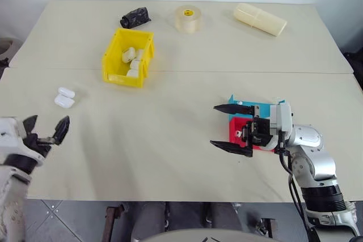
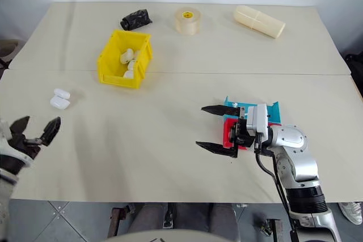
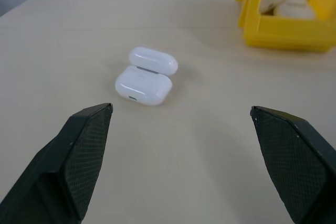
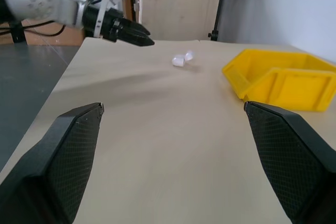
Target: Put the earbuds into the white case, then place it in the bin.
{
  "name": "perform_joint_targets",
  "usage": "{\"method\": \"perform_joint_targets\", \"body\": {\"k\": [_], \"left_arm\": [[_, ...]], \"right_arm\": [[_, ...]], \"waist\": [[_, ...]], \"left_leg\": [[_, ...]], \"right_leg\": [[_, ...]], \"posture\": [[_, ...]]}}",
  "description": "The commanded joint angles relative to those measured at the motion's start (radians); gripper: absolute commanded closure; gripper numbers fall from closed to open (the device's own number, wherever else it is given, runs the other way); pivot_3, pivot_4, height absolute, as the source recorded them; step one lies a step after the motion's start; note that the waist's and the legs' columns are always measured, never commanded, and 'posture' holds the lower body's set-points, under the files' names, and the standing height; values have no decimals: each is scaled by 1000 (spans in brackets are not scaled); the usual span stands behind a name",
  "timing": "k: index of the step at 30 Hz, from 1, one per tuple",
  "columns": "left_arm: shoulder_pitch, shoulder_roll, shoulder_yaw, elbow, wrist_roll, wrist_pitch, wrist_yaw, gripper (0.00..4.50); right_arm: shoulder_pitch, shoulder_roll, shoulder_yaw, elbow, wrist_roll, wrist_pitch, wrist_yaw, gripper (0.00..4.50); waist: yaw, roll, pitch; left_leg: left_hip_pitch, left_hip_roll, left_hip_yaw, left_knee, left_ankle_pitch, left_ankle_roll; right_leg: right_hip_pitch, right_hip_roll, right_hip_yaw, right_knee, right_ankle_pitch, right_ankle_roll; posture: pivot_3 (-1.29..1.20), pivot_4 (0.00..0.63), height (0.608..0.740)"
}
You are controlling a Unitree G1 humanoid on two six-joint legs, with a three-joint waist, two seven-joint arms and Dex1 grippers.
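The white case point(image 1: 64, 98) lies lid-open on the desk point(image 1: 170, 134), near the yellow bin point(image 1: 128, 58). The left pincer point(image 1: 45, 130) gapes empty just beside the case. The right pincer point(image 1: 232, 127), also spread and empty, hovers well apart from the bin.

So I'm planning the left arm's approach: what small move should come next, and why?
Probably ease the left gripper forward toward the white case, jaws kept wide. It lies open on the table, apart from the fingers, beside the yellow bin. Whether the earbuds are inside, I cannot tell.
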Motion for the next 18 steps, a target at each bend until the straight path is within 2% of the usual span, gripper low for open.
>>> {"method": "perform_joint_targets", "body": {"k": [1,5,9,13,18], "left_arm": [[-84,176,-48,181,2,77,-182,25],[-232,332,-192,387,44,95,-374,25],[-520,435,-403,655,156,97,-525,25],[-793,453,-589,910,334,26,-592,25],[-1011,425,-744,1142,507,-39,-650,25]], "right_arm": [[15,-17,-34,-27,16,11,-16,0],[26,-24,-39,-43,14,29,-32,0],[29,-29,-41,-56,11,44,-45,0],[33,-30,-43,-69,5,50,-64,0],[42,-34,-47,-83,4,53,-84,0]], "waist": [[-2,0,0],[-4,1,1],[-1,0,0],[-4,0,0],[-19,-2,1]], "left_leg": [[0,0,0,0,0,0],[0,0,1,-1,0,0],[0,-3,1,-1,0,-1],[0,-3,7,-2,0,-1],[-1,-3,14,-2,0,-1]], "right_leg": [[0,0,0,1,0,0],[-1,-1,1,1,0,0],[-2,0,-1,2,-1,-1],[-3,1,-2,3,-1,-1],[-5,1,-5,3,-1,-1]], "posture": [[0,150,740],[0,150,740],[0,150,740],[0,150,740],[0,150,740]]}}
